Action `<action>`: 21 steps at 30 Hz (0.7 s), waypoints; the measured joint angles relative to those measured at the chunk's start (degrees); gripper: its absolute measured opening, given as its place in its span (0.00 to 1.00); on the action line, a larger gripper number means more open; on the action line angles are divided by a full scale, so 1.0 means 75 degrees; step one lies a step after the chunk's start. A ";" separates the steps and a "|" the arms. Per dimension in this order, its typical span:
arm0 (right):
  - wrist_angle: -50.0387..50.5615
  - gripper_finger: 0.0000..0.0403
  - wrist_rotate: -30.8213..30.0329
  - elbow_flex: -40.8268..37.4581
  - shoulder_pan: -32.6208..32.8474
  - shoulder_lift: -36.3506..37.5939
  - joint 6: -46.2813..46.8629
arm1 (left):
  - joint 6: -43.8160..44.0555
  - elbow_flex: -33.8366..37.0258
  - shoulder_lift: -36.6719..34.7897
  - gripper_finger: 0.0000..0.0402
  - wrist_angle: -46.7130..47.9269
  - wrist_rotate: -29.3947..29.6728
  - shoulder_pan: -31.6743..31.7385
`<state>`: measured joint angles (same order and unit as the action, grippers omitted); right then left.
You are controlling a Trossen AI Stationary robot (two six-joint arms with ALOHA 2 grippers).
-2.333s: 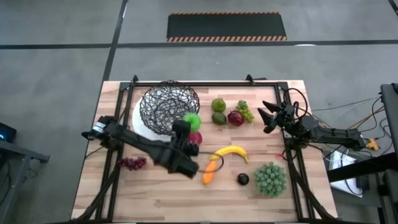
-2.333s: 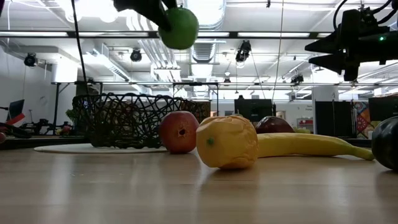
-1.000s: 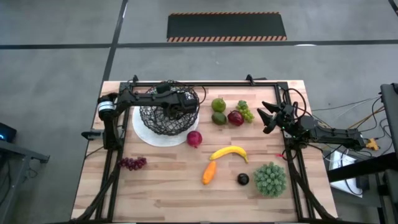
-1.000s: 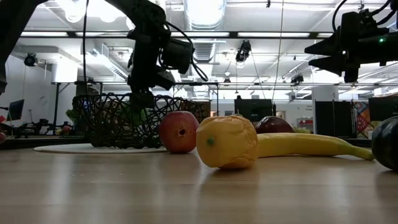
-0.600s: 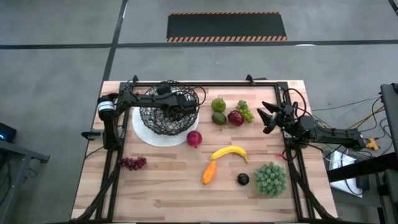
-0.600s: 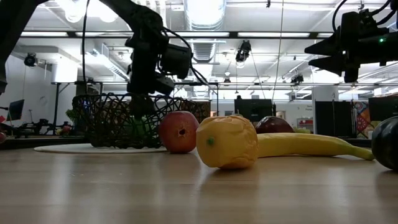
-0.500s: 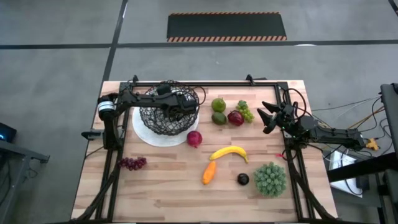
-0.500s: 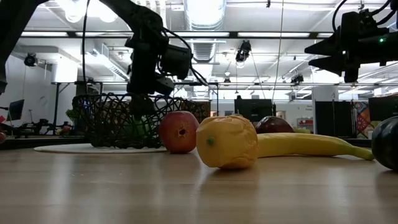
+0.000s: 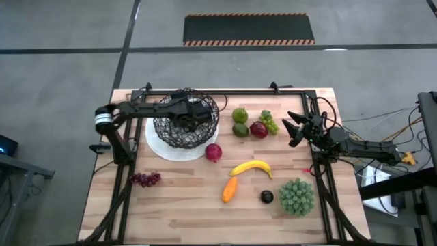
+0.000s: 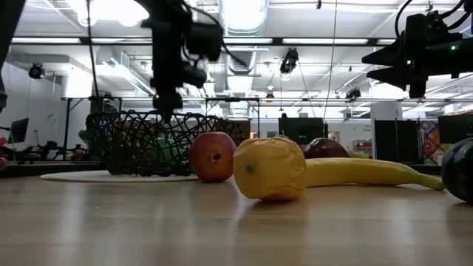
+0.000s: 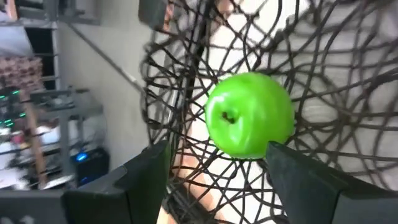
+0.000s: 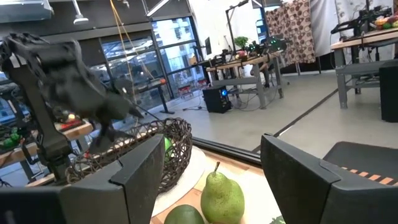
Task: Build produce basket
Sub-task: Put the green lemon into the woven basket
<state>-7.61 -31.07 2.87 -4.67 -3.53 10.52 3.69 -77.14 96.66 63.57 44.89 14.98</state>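
Hovering left gripper (image 9: pixel 196 116) over the basket (image 9: pixel 179 126), fingers spread, gripping nothing; green apple (image 11: pixel 250 115) lying loose inside the basket on the wire mesh. Basket sitting on the white plate (image 9: pixel 158 146) at the table's far left. Remaining produce lying out on the table: red fruit (image 9: pixel 214 152) just beside the plate, banana (image 9: pixel 251 167), purple grapes (image 9: pixel 145 180). Waiting at the right edge: right gripper (image 9: pixel 292 128), fingers apart, empty

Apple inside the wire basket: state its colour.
Bright green; the apple lying in the basket shows best in the left wrist view.
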 joint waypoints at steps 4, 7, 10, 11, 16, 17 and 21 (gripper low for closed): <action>0.0004 0.62 0.0000 -0.0001 0.0001 0.0000 0.0000 | -0.0199 0.0087 -0.0797 0.61 -0.0238 -0.0887 0.0055; 0.0009 0.62 0.0000 -0.0002 0.0002 0.0000 0.0000 | -0.0379 0.0300 -0.1396 0.60 -0.0809 -0.1978 0.0321; 0.0021 0.62 0.0000 -0.0001 0.0003 0.0000 0.0000 | -0.0459 0.0521 -0.1832 0.52 -0.1476 -0.2687 0.0744; 0.0039 0.62 0.0000 -0.0003 0.0000 0.0000 0.0000 | -0.0462 0.0603 -0.1956 0.49 -0.1708 -0.2855 0.0887; 0.0086 0.62 0.0000 -0.0002 0.0000 0.0000 0.0000 | -0.0342 0.0953 -0.2416 0.23 -0.2696 -0.3295 0.1140; 0.0131 0.62 0.0000 -0.0003 0.0000 0.0000 0.0000 | -0.0333 0.0965 -0.2507 0.18 -0.2902 -0.3368 0.1053; 0.0291 0.62 0.0037 -0.0001 0.0000 -0.0003 -0.0018 | -0.0370 0.0973 -0.2861 0.02 -0.3913 -0.3843 0.0399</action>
<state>-5.42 -30.80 2.86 -4.67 -3.55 10.39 0.91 -69.85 75.21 34.22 16.06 17.97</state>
